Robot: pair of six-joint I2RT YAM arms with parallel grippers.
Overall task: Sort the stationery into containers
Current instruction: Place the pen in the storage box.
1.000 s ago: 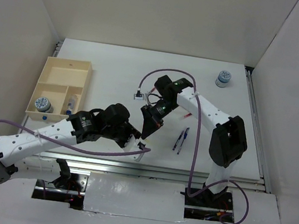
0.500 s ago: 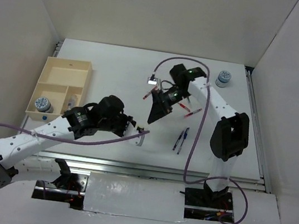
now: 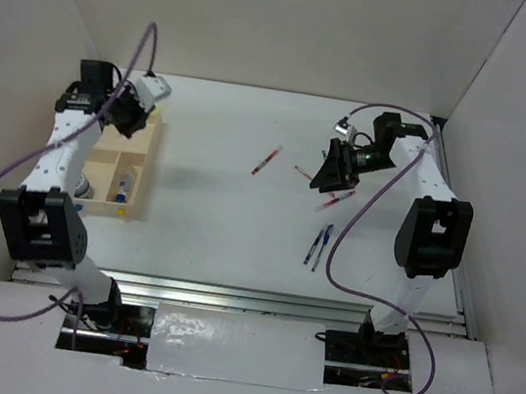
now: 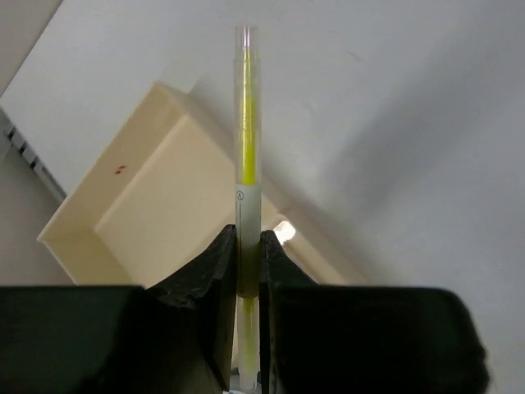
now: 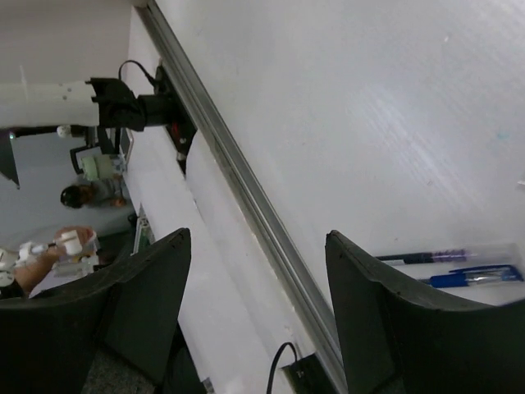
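Two arms have swung apart: the left gripper (image 4: 248, 246), now over the tray (image 4: 156, 197) at ten o'clock, clamps the yellow pen (image 4: 247, 123); the right gripper (image 5: 256, 246), moved toward two o'clock, has opened wide, holding nothing.

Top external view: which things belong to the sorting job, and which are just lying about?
Job: yellow pen in left end effector; light-wood divided tray; red pens; dark blue pens; clear blue-capped bottle.
Lying about: purple cables; metal table-edge rail.
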